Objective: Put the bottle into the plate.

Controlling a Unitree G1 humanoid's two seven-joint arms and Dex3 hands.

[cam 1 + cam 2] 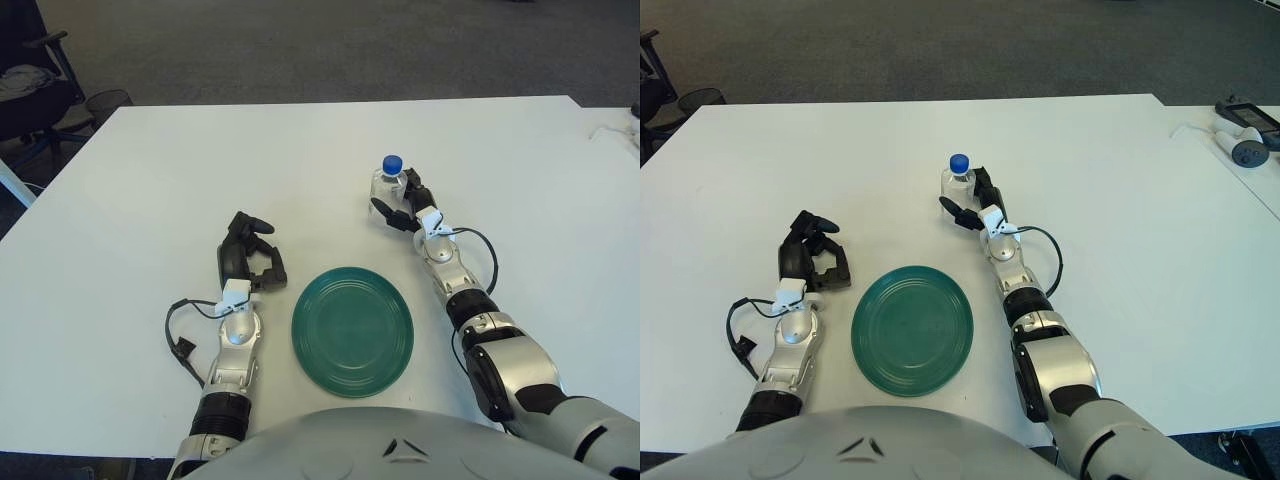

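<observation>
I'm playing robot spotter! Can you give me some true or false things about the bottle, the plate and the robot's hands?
1. The bottle has a blue cap. True.
2. The bottle is lying inside the green plate. False: it stands upright on the white table, beyond the plate and apart from it.
3. The right hand is at the bottle, with its fingers around the lower part. True.
4. The left hand is holding the plate. False: it shows just left of the plate, fingers curled and holding nothing.
5. The plate has food on it. False: nothing lies on it.
</observation>
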